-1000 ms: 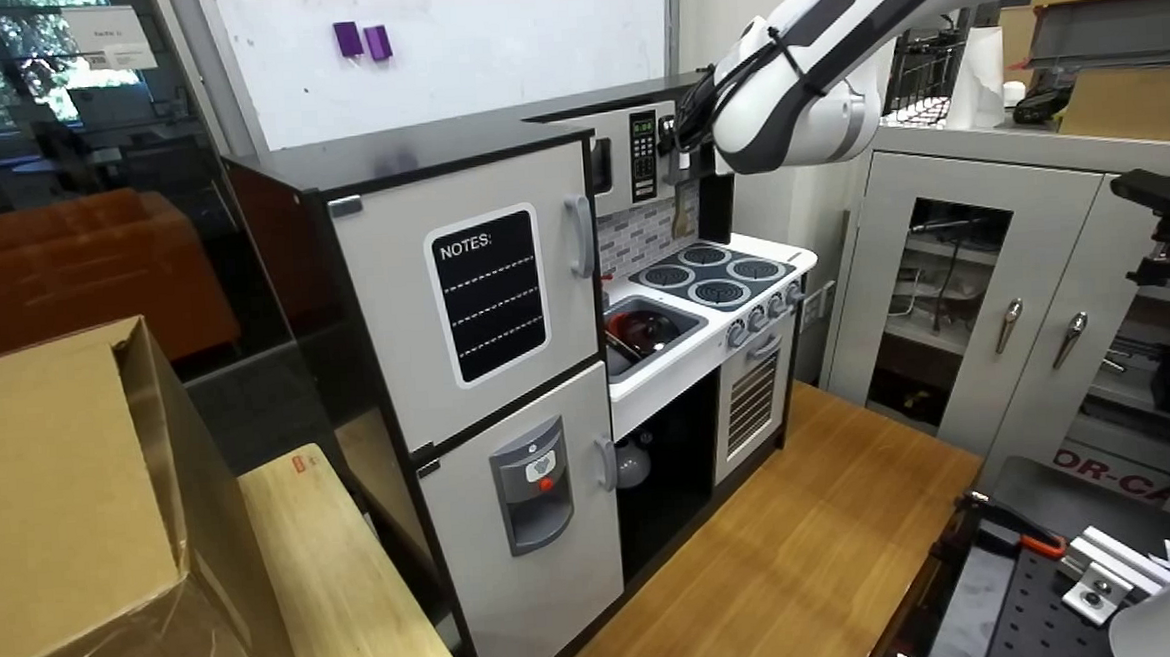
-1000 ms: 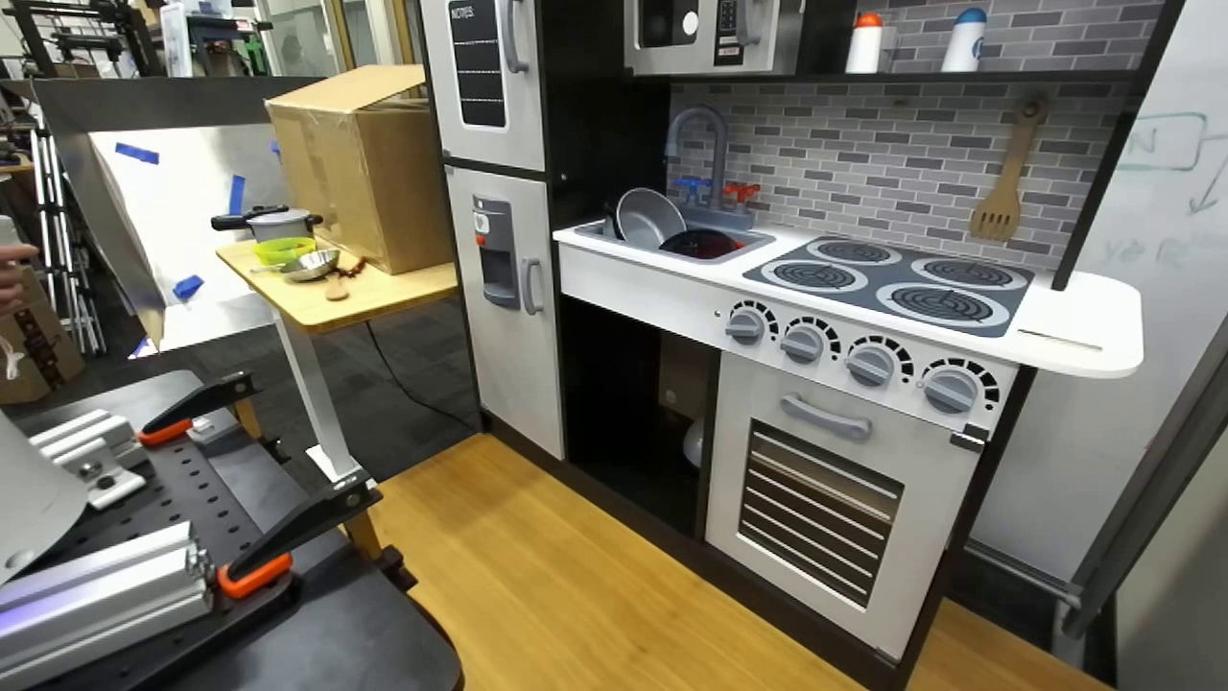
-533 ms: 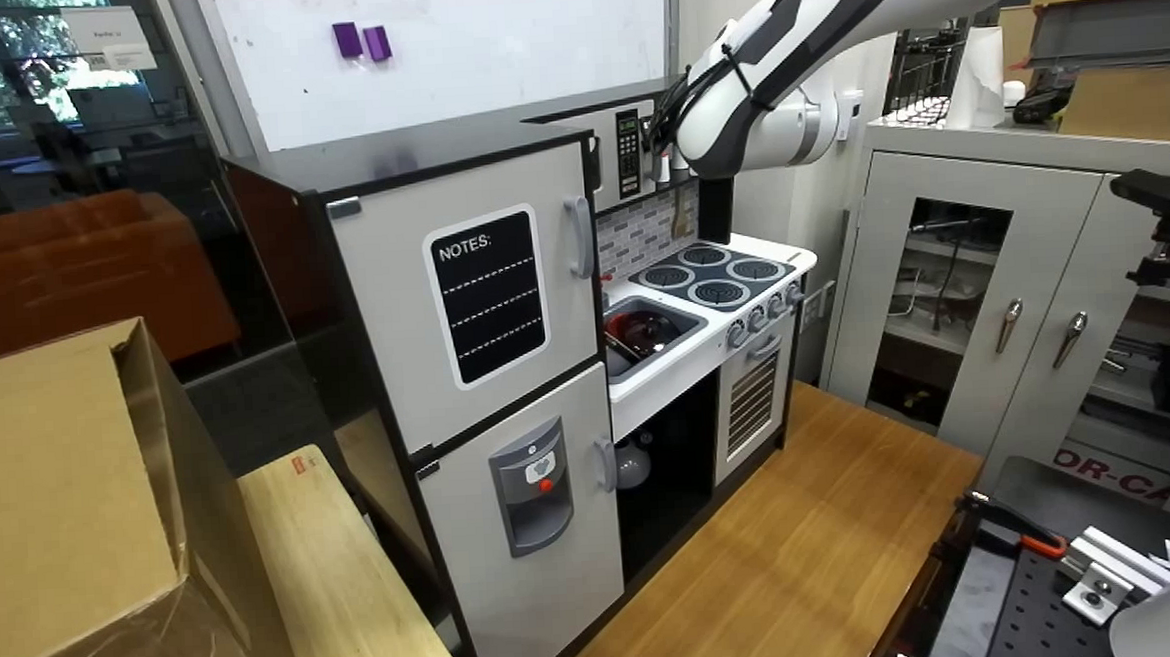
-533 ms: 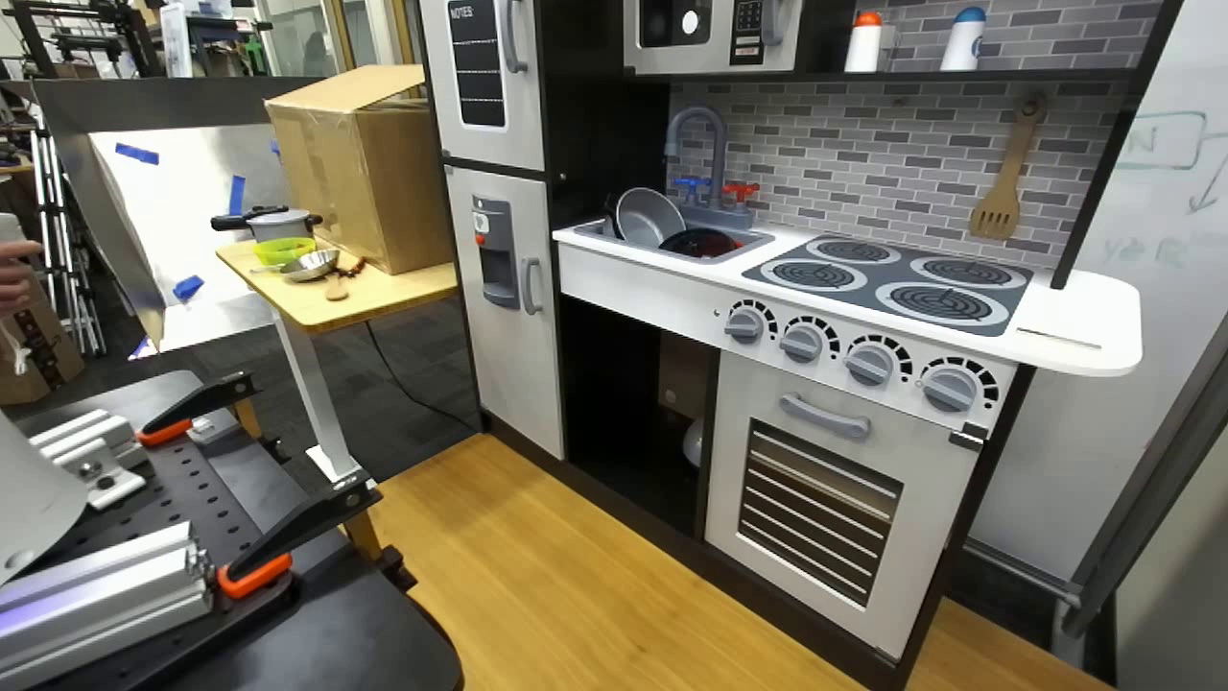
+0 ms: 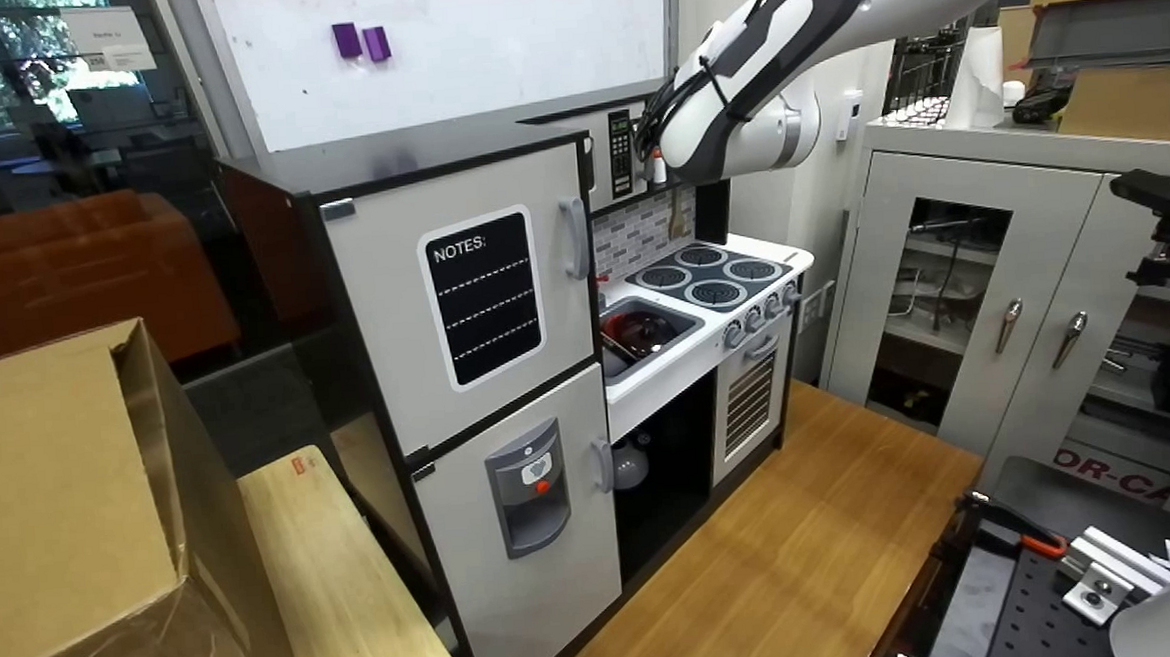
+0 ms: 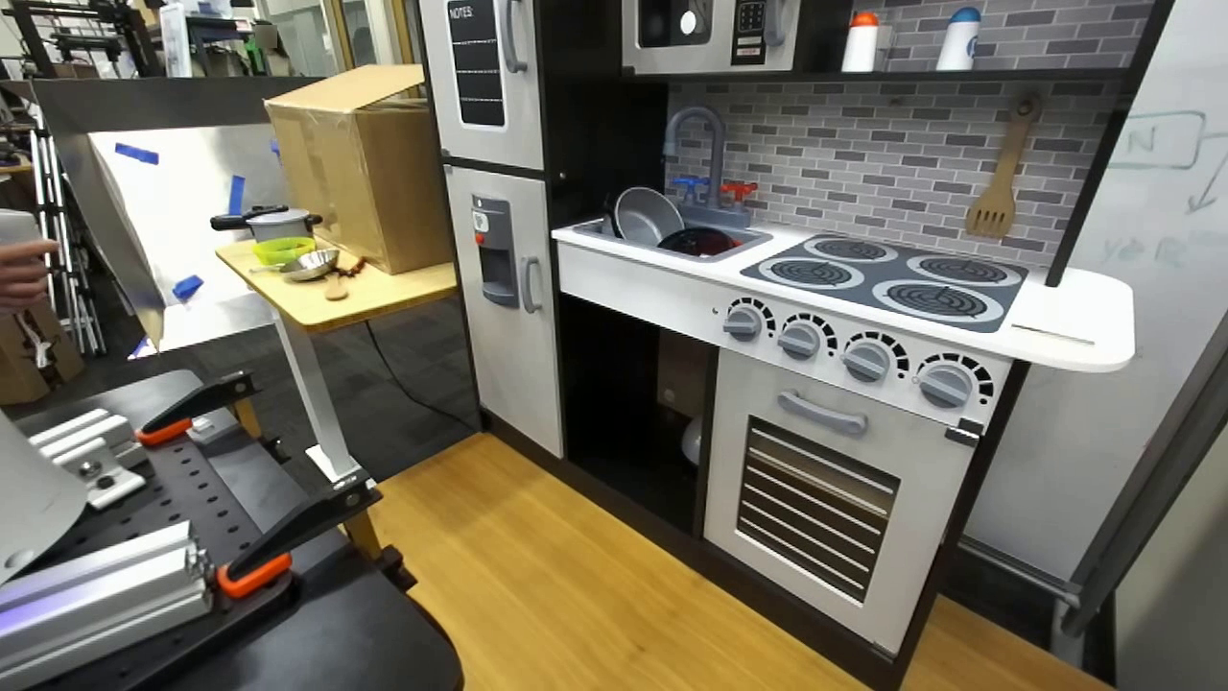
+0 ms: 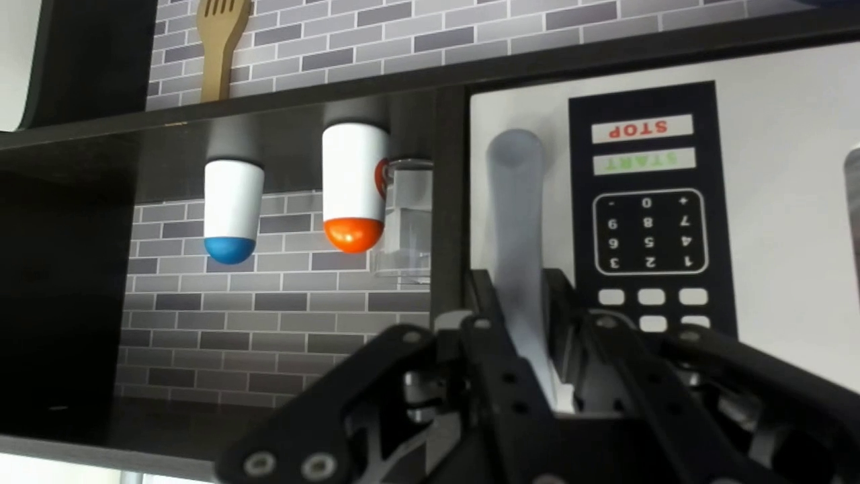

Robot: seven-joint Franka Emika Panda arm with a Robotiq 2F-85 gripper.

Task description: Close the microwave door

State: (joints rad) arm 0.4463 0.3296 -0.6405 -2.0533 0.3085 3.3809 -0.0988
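Observation:
The microwave door (image 7: 786,175) has a white face, a dark keypad panel and a grey vertical handle (image 7: 516,195). It sits about flush with the dark frame to its left in the wrist view. Its lower part with the dark window shows at the top of an exterior view (image 6: 721,43), and its keypad side in an exterior view (image 5: 620,156). My gripper (image 7: 519,275) has one finger on each side of the handle, close against it, shut on it. The gripper is out of view or mostly hidden by the wrist and cables in the exterior views.
Beside the microwave, a dark shelf holds an orange-topped shaker (image 7: 353,175), a blue-topped shaker (image 7: 233,202) and a clear box (image 7: 406,228). A wooden spatula (image 6: 1003,182) hangs below. The tall fridge (image 5: 479,414) stands beside the microwave. Pans sit in the sink (image 6: 758,235).
My arm has moved toward the fridge side, and the microwave door has swung inward to flush with its frame. The whole toy kitchen has shifted very slightly in the last half second.

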